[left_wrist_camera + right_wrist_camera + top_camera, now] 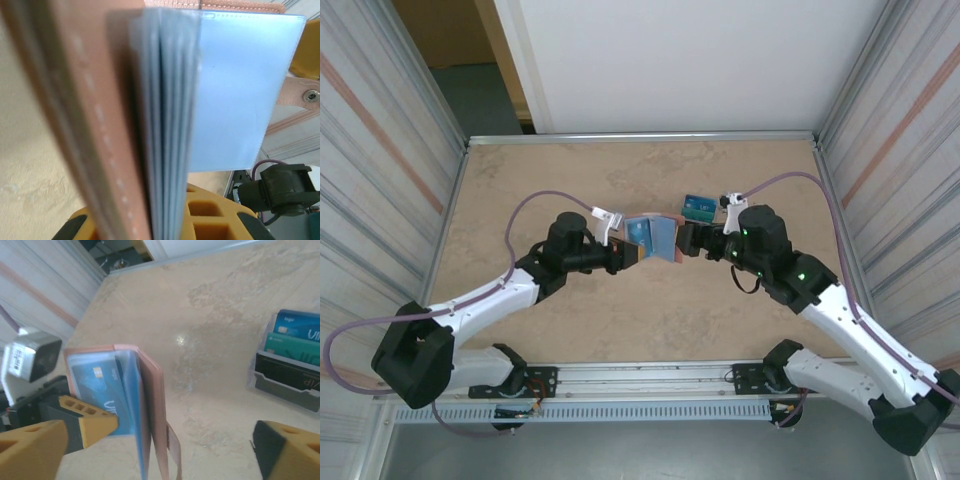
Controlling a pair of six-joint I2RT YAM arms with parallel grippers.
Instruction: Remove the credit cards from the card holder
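Beige stone-look table, ribbed metal walls around it. At its centre my left gripper is clenched on the pink card holder, holding it open like a book. Blue credit cards sit in its sleeves. At its 3 o'clock my right gripper gapes, empty. At 1 o'clock, a clear card box. I judge extraction is just starting: next, lower the open holder and lay it on the table.
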